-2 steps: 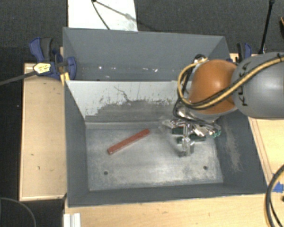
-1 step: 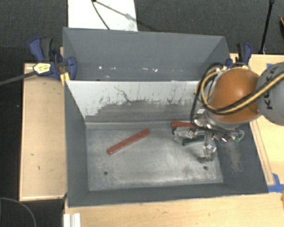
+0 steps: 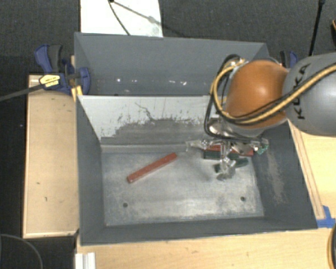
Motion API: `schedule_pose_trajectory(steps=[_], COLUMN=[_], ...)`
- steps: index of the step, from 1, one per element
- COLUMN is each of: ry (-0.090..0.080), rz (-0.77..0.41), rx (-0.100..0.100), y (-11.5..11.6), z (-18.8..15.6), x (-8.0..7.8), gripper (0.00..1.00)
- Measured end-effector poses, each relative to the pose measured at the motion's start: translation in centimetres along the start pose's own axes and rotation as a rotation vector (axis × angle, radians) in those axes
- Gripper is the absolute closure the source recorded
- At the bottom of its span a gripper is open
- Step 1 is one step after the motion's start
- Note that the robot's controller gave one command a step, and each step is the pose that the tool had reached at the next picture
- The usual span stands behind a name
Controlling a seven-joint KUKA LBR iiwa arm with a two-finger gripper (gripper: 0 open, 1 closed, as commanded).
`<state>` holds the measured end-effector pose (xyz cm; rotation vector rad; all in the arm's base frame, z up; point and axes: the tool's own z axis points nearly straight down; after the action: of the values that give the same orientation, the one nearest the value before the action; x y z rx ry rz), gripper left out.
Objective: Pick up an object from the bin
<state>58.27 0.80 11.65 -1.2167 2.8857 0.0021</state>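
Bin [image 3: 89, 167] of grey metal seen from above, with the arm entering from the right. Gripper [image 3: 225, 171] hung low over the right half of the bin floor, its tip close to the metal (whether it touched could not be judged). An orange wrist cover [image 3: 256, 91] and looped cables [image 3: 215, 94] hid most of the gripper's body, and whether it stood open or closed could not be made out. Small red and green parts [image 3: 235, 149] just under the cover were too indistinct to say whether they belonged to the robot or lay in the bin. One reddish-brown stick [image 3: 152, 168] lay flat on the floor left of centre, slanting from near left to far right, well apart from the gripper.
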Motion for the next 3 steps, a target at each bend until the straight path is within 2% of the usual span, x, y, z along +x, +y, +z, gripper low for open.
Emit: schedule_pose_trajectory(steps=[1, 2, 3], ry=[0.007, 0.003, 0.005], rz=[-0.114, -0.286, -0.286], rx=[-0.007, -0.005, 0.000], y=[7.1, 13.8, 9.1], z=[4.8, 4.6, 4.6], x=[-5.9, -10.2, -10.2], gripper=[0.00, 0.00, 0.00])
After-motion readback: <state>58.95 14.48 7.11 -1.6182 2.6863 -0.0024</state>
